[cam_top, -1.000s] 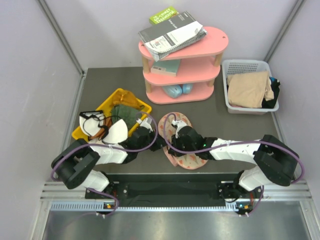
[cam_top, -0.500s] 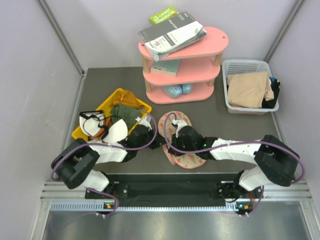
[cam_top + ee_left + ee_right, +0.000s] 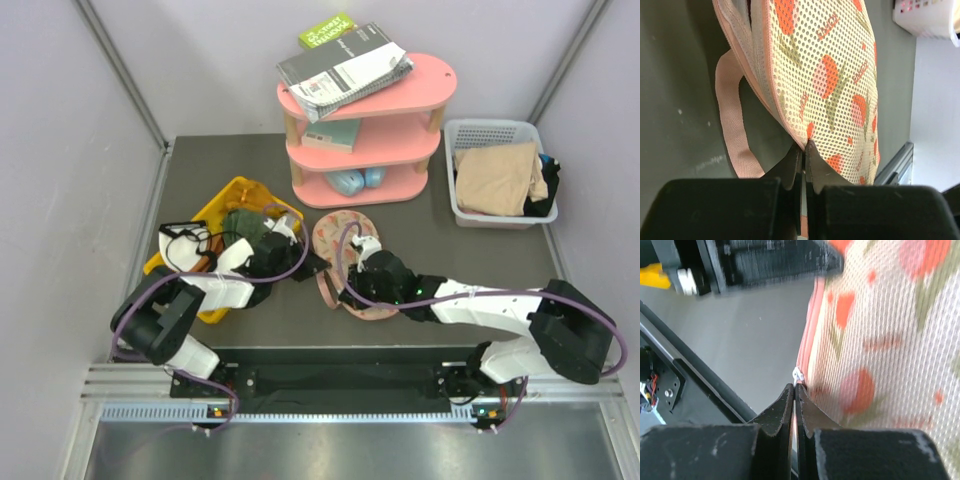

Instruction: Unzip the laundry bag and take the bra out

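Left tool pinches laundry bag edge

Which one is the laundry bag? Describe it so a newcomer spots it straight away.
Start at the pink three-tier shelf at the table's back; the laundry bag lies on the table directly in front of it. It is the oval cream mesh pouch with red tulip print and pink trim, unlike the plain yellow bin to its left.

Swings left gripper up toward yellow bin — hauls laundry bag leftward, away from the bases; stretches right arm out, right gripper following.
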Available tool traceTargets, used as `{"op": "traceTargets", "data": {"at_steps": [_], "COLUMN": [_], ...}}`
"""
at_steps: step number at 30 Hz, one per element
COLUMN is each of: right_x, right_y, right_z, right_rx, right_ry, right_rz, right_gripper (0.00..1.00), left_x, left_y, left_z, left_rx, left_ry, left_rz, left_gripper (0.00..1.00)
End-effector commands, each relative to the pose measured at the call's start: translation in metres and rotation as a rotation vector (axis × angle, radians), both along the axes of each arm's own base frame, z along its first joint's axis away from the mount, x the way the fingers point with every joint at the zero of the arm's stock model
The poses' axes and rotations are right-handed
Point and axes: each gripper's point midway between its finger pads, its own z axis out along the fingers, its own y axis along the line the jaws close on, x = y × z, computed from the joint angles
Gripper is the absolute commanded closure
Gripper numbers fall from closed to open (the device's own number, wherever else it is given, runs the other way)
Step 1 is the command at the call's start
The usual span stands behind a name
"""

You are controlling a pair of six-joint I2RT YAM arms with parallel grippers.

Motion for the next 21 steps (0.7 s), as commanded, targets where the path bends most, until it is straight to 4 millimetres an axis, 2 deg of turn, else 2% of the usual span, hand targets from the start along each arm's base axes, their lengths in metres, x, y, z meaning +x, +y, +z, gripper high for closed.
{"op": "traceTargets", "data": {"at_steps": [1, 6, 12, 13, 15, 16, 19, 20, 21], "right_x": [-0.013, -0.015, -0.015, -0.014, -0.014, -0.013, -0.012, -0.011, -0.010], "right_y": [-0.005, -0.009, -0.008, -0.006, -0.004, -0.002, 0.000, 0.001, 0.001], "right_z": [0.005, 0.002, -0.001, 0.001, 0.001, 0.002, 0.002, 0.003, 0.003], "right_rx": [0.022, 0.023, 0.019, 0.026, 0.027, 0.032, 0.033, 0.035, 0.036], "right_ry": [0.029, 0.035, 0.039, 0.037, 0.038, 0.037, 0.036, 0.034, 0.032], "right_rz": [0.020, 0.010, 0.011, 0.015, 0.016, 0.019, 0.021, 0.021, 0.020], "right_gripper": [1.00, 1.00, 1.00, 1.00, 1.00, 1.00, 1.00, 1.00, 1.00], "left_x": [0.040, 0.055, 0.059, 0.057, 0.054, 0.052, 0.043, 0.037, 0.034], "left_y": [0.010, 0.007, 0.001, 0.000, 0.000, 0.002, 0.007, 0.011, 0.011], "left_z": [0.012, 0.012, 0.018, 0.019, 0.021, 0.020, 0.021, 0.016, 0.018], "left_rx": [0.031, 0.033, 0.026, 0.025, 0.024, 0.031, 0.032, 0.038, 0.031], "left_ry": [-0.094, -0.100, -0.121, -0.120, -0.122, -0.112, -0.106, -0.093, -0.099], "left_rz": [0.074, 0.074, 0.041, 0.031, 0.024, 0.025, 0.029, 0.033, 0.035], "left_gripper": [1.00, 1.00, 0.99, 0.83, 0.60, 0.44, 0.33, 0.32, 0.32]}}
